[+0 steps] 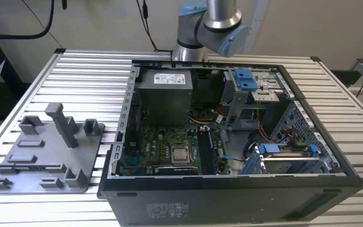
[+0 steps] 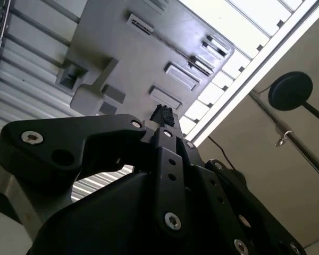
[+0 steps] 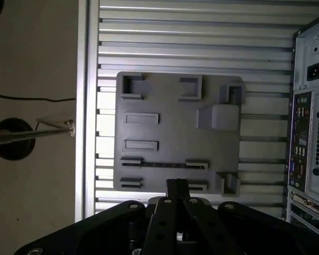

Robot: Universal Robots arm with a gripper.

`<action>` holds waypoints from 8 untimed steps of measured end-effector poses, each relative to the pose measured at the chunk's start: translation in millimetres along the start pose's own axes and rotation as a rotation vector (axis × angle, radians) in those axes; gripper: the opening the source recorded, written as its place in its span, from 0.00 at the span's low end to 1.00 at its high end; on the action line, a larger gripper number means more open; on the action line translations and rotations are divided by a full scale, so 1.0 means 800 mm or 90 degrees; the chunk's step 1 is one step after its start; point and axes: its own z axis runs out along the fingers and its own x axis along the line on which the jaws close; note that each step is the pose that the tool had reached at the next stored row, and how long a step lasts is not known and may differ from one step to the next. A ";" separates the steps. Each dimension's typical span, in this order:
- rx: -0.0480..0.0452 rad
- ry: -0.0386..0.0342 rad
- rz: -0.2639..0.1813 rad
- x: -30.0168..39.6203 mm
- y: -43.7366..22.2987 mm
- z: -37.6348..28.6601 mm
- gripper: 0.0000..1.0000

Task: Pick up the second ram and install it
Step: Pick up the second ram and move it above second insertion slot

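One closed claw (image 3: 176, 187) above grey tray (image 3: 173, 130)

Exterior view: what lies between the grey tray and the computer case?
Nothing: in the exterior view, bare slatted table separates grey tray from computer case.

No text, number or brand mark can be read with any certainty. A white rectangular sticker (image 1: 169, 78) with dark print sits on the grey metal power-supply box (image 1: 162, 104) at the far end of the open black computer case (image 1: 232, 191); its lines are too small to read. A second pale printed label (image 1: 167, 209) lies on the case's near outer wall, towards the exterior view's left, and is equally illegible. In the first wrist view, the case's silver rear panel (image 3: 308, 48) carries tiny markings beside its ports, too fine to make out.
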 end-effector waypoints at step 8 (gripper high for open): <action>-0.0001 0.0004 -0.008 0.0002 0.0001 0.0000 0.11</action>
